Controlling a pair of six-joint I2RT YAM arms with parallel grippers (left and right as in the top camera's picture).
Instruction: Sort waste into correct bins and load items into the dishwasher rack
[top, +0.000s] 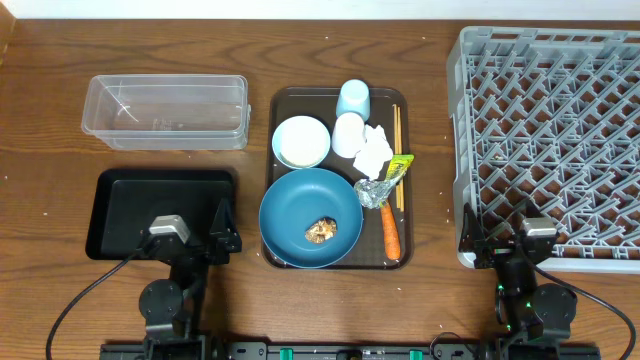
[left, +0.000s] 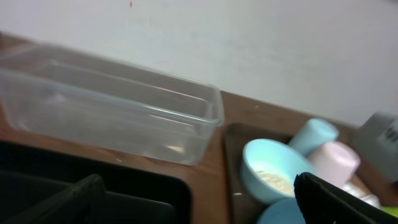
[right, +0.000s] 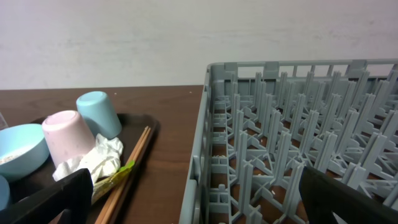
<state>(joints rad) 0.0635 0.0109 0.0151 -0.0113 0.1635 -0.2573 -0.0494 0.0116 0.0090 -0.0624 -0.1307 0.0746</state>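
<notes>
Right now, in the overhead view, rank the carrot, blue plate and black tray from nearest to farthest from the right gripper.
1. carrot, right edge of brown tray.
2. blue plate, brown tray's front.
3. black tray, far left.

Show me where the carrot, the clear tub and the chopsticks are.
carrot (top: 389, 232), overhead view, middle of its orange body.
clear tub (top: 165, 137), overhead view, its near long wall.
chopsticks (top: 397, 125), overhead view, upper part of the shafts.

Looks like a robot lab staged as a kitchen: wooden table (top: 40, 110) against a bare white wall (right: 124, 37), robot arms (top: 170, 290) fixed at its near edge with cables (top: 85, 290) trailing, and a grey dish rack (top: 550, 130) beside a tray (top: 320, 95) of used dishes (top: 300, 200).
</notes>
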